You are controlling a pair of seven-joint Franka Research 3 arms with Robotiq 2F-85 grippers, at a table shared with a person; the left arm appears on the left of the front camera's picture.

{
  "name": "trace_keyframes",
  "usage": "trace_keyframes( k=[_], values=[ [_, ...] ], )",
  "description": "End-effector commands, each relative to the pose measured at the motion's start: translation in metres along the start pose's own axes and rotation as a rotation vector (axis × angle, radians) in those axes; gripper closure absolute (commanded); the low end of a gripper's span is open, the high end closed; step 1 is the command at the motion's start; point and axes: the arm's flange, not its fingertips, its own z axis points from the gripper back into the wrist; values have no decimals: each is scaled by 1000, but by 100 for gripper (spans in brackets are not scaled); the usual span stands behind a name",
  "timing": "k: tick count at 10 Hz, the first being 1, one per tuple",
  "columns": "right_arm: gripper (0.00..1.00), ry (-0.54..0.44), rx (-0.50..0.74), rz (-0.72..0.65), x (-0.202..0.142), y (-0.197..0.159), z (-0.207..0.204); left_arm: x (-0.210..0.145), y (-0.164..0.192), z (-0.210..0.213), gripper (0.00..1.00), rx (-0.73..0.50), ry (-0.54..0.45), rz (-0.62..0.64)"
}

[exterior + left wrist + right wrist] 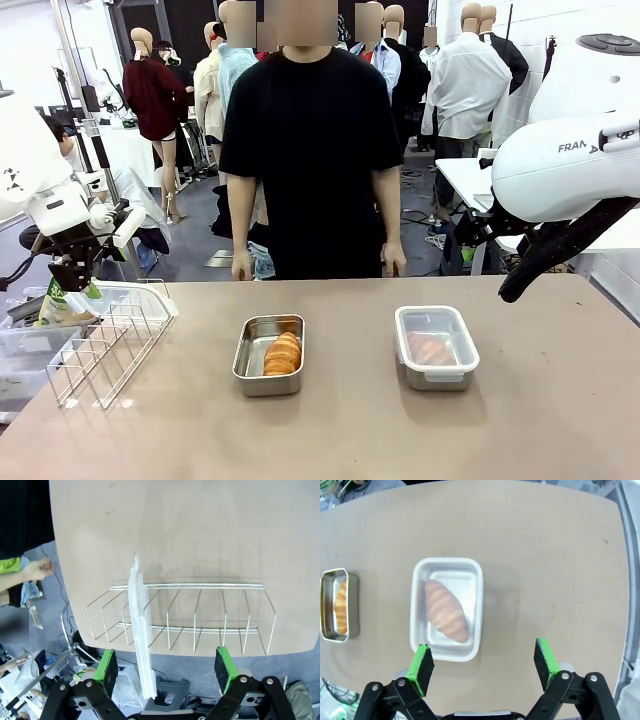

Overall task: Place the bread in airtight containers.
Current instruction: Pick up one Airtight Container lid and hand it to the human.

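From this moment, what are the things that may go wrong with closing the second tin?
1. The open tin has no lid, and its bread lies diagonally, so a lid might not seat flat.
2. The remaining lid stands upright in the wire rack near the table edge; pulling it out might drag or tip the rack.
3. The left gripper, jaws open, hangs beyond that edge, so a dropped lid could fall to the floor.

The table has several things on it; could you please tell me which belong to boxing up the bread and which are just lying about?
Part of the job:
- open steel tin holding a croissant
- lidded tin holding a croissant
- spare clear lid, standing in the rack

Lying about:
- silver wire rack
- green packet at the table's left edge
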Motion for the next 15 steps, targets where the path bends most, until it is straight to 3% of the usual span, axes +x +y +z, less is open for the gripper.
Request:
trace_keyframes(
  k=[1, 7, 9, 15],
  values=[
    [0, 4, 9, -2, 0, 0, -1, -2, -1, -1, 0, -1, -1, 4],
    [0, 4, 9, -2, 0, 0, -1, -19, 8, -29, 0, 1, 59, 67],
    [0, 4, 9, -2, 0, 0, -1, -30, 14, -39, 0, 38, 39, 97],
    [0, 4, 9, -2, 0, 0, -1, -47, 41, -66, 0, -15, 17, 95]
  ],
)
